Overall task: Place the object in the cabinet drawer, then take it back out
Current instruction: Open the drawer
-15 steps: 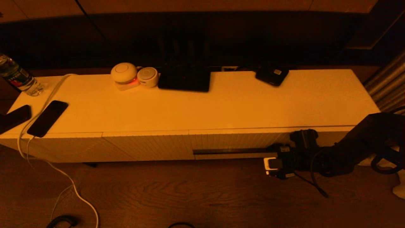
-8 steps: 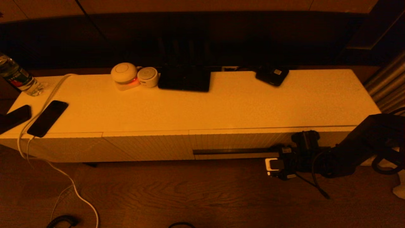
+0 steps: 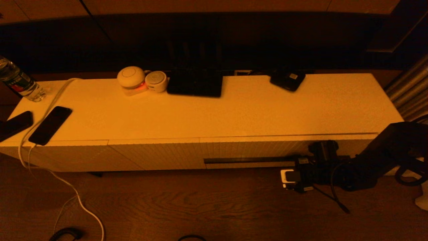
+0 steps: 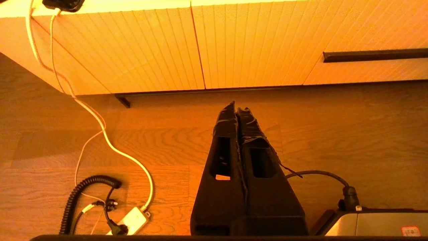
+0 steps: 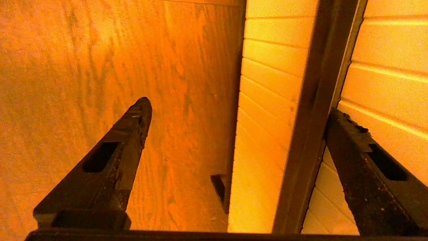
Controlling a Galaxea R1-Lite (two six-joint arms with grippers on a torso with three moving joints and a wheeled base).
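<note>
Fingers of the right gripper (image 5: 234, 110) are spread wide, with nothing held between them. In the right wrist view one finger (image 5: 354, 140) is seen lying against the ribbed front of the cabinet drawer (image 5: 267, 100), just beside its long dark slot handle (image 5: 314, 100), while the other finger is seen over the wooden floor (image 5: 83, 67). In the head view the right gripper (image 3: 294, 175) is placed low at the right end of the handle (image 3: 249, 160), and the drawer (image 3: 254, 149) is seen shut, flush with the rest of the cabinet (image 3: 214, 113).

The left gripper (image 4: 236, 108) is held above the floor, well apart from the cabinet front, with its two fingers pressed together and nothing between them.

On the cabinet top, far from the drawer, two round white devices (image 3: 131, 77) and a dark flat box (image 3: 195, 85) are set along the back edge, and a small dark gadget (image 3: 287, 79) lies nearer the drawer's side. At the cabinet's far left end a phone (image 3: 50, 125) on a white cable (image 3: 50, 103), a second phone (image 3: 15, 124) and a water bottle (image 3: 18, 82) are seen.
</note>
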